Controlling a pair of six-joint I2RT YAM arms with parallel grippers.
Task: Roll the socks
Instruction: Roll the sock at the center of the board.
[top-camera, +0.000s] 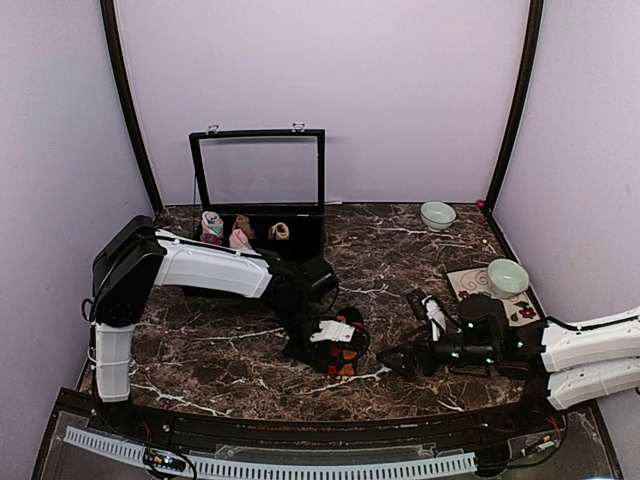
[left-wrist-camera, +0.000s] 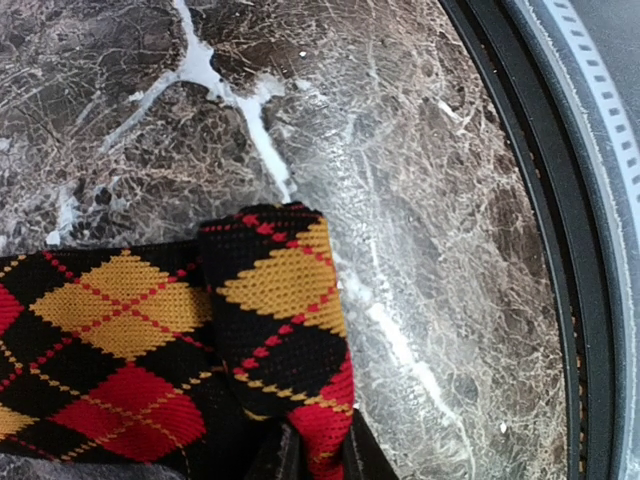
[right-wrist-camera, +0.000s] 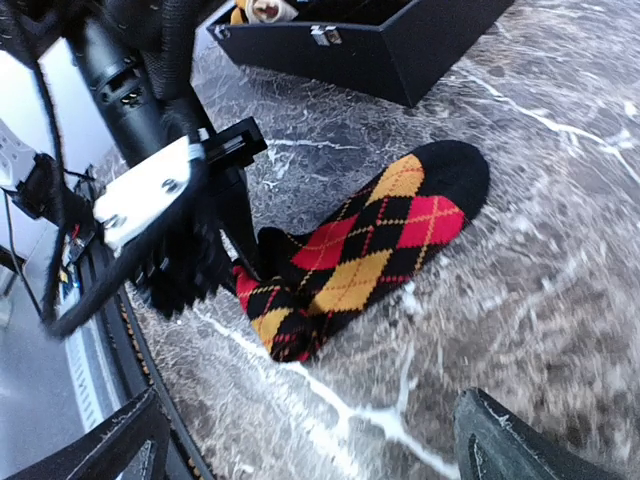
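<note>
The right hand (right-wrist-camera: 310, 438) gapes wide before the argyle sock (right-wrist-camera: 370, 245), whose folded end the left hand (left-wrist-camera: 315, 460) pinches.

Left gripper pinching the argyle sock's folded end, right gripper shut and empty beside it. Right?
No: the right gripper is open, not shut; the right wrist view shows its fingers wide apart, empty. The left gripper does pinch the folded end of the argyle sock.

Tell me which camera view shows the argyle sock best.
The right wrist view: the argyle sock shows there nearly whole, from toe to folded end. The left wrist view gives only a close-up of that fold, pinched by the left gripper. The top view shows it small and partly hidden under that gripper.
</note>
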